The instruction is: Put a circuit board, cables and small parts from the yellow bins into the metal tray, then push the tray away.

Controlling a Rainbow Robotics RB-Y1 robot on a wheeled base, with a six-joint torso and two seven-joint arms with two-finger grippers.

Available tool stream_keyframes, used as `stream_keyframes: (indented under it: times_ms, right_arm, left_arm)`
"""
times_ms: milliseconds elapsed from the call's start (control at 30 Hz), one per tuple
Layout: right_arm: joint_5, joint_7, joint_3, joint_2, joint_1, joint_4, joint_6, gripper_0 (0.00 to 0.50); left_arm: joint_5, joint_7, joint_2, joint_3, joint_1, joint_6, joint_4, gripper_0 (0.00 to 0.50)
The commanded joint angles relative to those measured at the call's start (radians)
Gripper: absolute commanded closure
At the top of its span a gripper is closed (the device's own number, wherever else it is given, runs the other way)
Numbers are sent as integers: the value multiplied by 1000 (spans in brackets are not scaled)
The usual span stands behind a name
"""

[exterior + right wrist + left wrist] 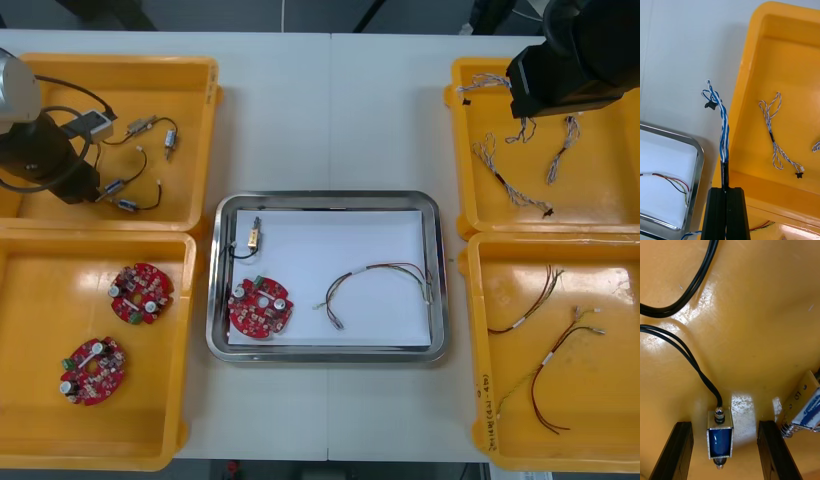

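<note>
Cable in hand: blue and white cable (724,135), two thin wires twisted tightly together, with a small black plug and a white tip at its free end; it stands up from the fingers beside the tray-side wall of the far right bin (462,180).
Right gripper (725,191): fingers closed narrowly on the cable's black-sleeved middle.
Left gripper (725,425): fingers wide apart, low over the floor of the far left bin (120,62), not touching anything.
Part between the left fingers: small metal part (720,438), a shiny frame around a blue core, with a black cable (696,367) running from its top; a second part (805,412) lies just beside the right-hand finger.
Far left bin: several small metal parts on black leads, such as one near the far wall (170,138).
Near left bin (30,400): two round red boards (141,293) (93,371), apart from each other.
Tray (330,198): white inside; holds one circuit board (260,307) at its near left corner, a brass-coloured part (255,237) by its left wall, and a red and yellow cable (372,268) curved across the right half.
Far right bin: loose twisted cables (505,185) (562,150) on its floor.
Near right bin (620,300): thin red and yellow cables (530,310) (555,370), spread out.
</note>
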Motion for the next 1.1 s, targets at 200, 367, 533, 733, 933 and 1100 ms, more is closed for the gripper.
stream_keyframes:
  times_ms: [200, 367, 533, 733, 933, 1100]
  right_arm:
    - [-48, 14, 161, -24, 2, -180, 4, 500]
    - [-61, 23, 204, 6, 1, -229, 4, 500]
    - [-71, 40, 255, 38, 1, -249, 4, 500]
    - [-61, 61, 325, 71, 1, -283, 4, 500]
    - [-48, 146, 387, 106, -3, -286, 4, 500]
    - [-18, 247, 445, 107, -3, -289, -9, 500]
  left_arm:
    - [-20, -114, -17, -32, -47, -26, 9, 500]
    - [-9, -113, -8, -13, -53, -11, 7, 500]
    - [-12, -111, 17, 22, -53, 53, -40, 500]
    - [-20, -97, 55, 51, -53, 158, -137, 500]
    - [-18, -61, 83, 123, -53, 282, -231, 499]
    - [-21, 8, 95, 155, -53, 351, -287, 500]
